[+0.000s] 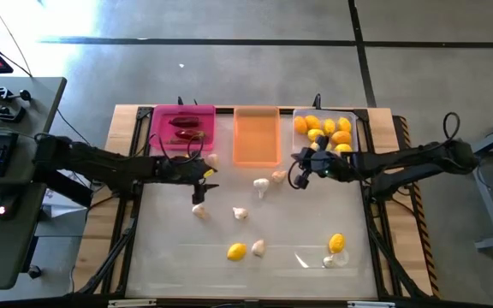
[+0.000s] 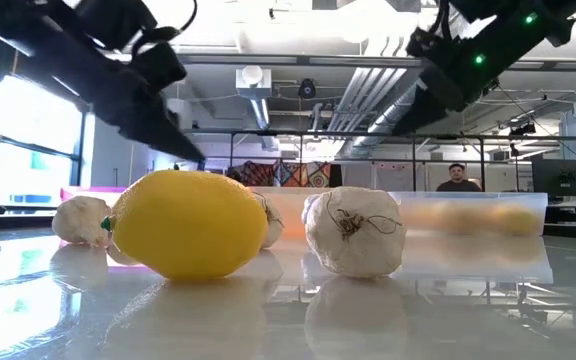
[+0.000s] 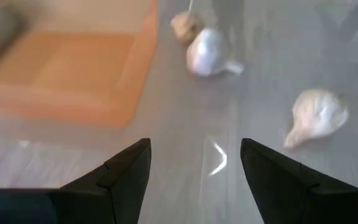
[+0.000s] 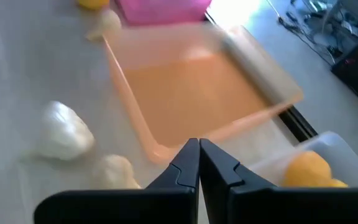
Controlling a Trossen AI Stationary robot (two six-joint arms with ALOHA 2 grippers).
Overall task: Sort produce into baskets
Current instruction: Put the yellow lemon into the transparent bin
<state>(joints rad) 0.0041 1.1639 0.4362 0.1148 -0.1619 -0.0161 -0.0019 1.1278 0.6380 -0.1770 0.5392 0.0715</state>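
Observation:
My left gripper (image 1: 207,174) (image 3: 194,162) is open and empty above the table, just near of the pink tray (image 1: 182,128), which holds dark red chili peppers (image 1: 187,122). My right gripper (image 1: 299,171) (image 4: 199,158) is shut and empty, near of the gap between the orange tray (image 1: 256,135) and the clear tray (image 1: 302,114). The clear tray holds several lemons (image 1: 328,130). Several garlic bulbs (image 1: 261,184) (image 1: 199,209) (image 1: 240,213) and three lemons (image 1: 236,251) (image 1: 336,243) lie on the table. In the left wrist view, garlic bulbs (image 3: 207,53) (image 3: 316,115) lie ahead of the fingers.
A clear plastic scrap (image 1: 332,259) lies by the near right lemon. The orange tray (image 4: 197,93) holds nothing. In the low view a lemon (image 2: 188,225) and a garlic bulb (image 2: 353,230) lie close to the camera. A person (image 2: 458,178) sits in the room far behind.

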